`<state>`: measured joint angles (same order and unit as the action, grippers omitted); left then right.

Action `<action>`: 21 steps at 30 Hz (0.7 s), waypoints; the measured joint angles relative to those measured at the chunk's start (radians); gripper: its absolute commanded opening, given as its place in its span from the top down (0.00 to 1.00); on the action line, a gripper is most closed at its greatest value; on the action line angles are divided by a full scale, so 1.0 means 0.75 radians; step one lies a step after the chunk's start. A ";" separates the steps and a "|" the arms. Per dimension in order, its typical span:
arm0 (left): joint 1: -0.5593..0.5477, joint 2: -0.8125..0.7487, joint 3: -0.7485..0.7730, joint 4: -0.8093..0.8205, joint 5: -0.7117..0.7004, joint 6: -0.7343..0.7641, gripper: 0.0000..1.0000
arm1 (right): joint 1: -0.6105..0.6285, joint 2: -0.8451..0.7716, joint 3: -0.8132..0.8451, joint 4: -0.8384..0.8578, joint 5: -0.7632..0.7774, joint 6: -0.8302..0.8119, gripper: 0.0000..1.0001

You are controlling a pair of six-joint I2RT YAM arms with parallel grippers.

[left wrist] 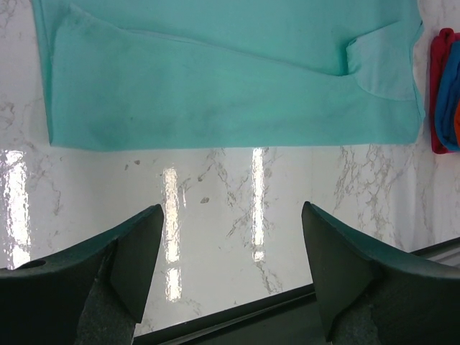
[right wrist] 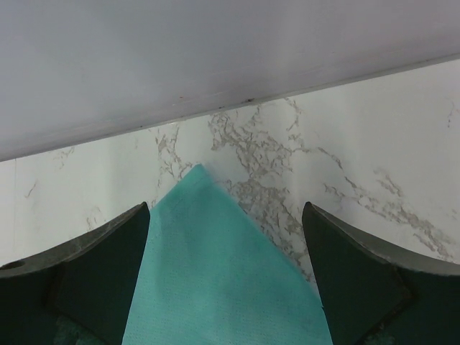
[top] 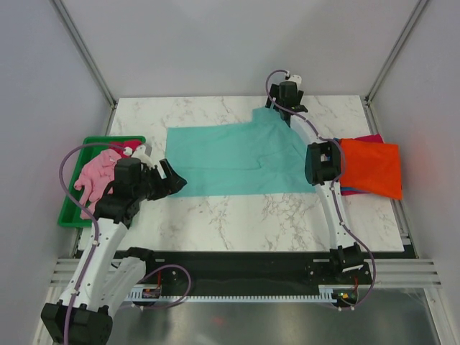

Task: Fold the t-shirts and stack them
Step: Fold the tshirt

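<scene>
Currently catalogued: teal t-shirt (top: 237, 162), at the middle of the table (top: 237, 215), its near side already folded inward over the body, with one far corner (right wrist: 215, 273) pointing toward the back wall. Right jaws, on the right arm (top: 327, 194): set wide about that far corner, whose tip is seen lying between them, not yet pinched. Left jaws, on the left arm (top: 108, 215): likewise wide and holding nothing, poised over bare marble just short of the teal t-shirt's near left corner. Orange t-shirt (top: 370, 167): folded, to the right of the teal t-shirt, laid on a magenta t-shirt (top: 368, 137) and a blue t-shirt (left wrist: 451, 79) whose edges show beneath. Pink t-shirt (top: 100, 176): crumpled in the green tray (top: 108, 141), to the left of the teal t-shirt. Step in hand, as judged: the next fold of the teal t-shirt is being prepared. For a clean fold, the far corner should be gripped well inside its tip so that it cannot slip free. The left jaws should be brought onto the near left corner before anything is lifted. Both corners should then be raised and carried together, so that the edges are laid square and no crease is dragged in.
</scene>
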<state>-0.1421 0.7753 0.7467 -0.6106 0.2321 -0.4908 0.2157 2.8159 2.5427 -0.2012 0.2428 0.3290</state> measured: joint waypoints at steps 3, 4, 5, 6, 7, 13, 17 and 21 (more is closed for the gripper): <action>0.000 0.008 -0.001 0.001 0.008 0.002 0.16 | -0.003 0.021 0.017 0.035 -0.002 0.003 0.22; 0.000 0.011 -0.001 0.002 0.008 0.002 0.16 | -0.003 0.023 0.018 0.042 -0.003 0.005 0.30; 0.000 0.014 -0.001 0.002 0.008 0.003 0.16 | -0.003 0.023 0.018 0.041 -0.010 0.008 0.38; 0.000 0.018 -0.001 0.002 0.008 0.003 0.16 | -0.003 0.023 0.018 0.041 -0.016 0.011 0.47; 0.000 0.022 -0.001 0.004 0.008 0.003 0.16 | -0.004 0.025 0.018 0.041 -0.027 0.012 0.51; 0.000 0.026 -0.001 0.007 0.007 0.004 0.16 | -0.006 0.030 0.017 0.026 -0.089 0.052 0.80; 0.000 0.026 -0.001 0.009 0.007 0.005 0.16 | -0.014 0.029 0.005 0.030 -0.110 0.077 1.00; 0.000 0.030 -0.001 0.009 -0.002 0.006 0.18 | -0.026 0.019 -0.024 0.055 -0.131 0.082 1.00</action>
<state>-0.1421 0.7979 0.7460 -0.6037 0.2310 -0.4866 0.1963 2.8300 2.5248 -0.1600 0.1444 0.3904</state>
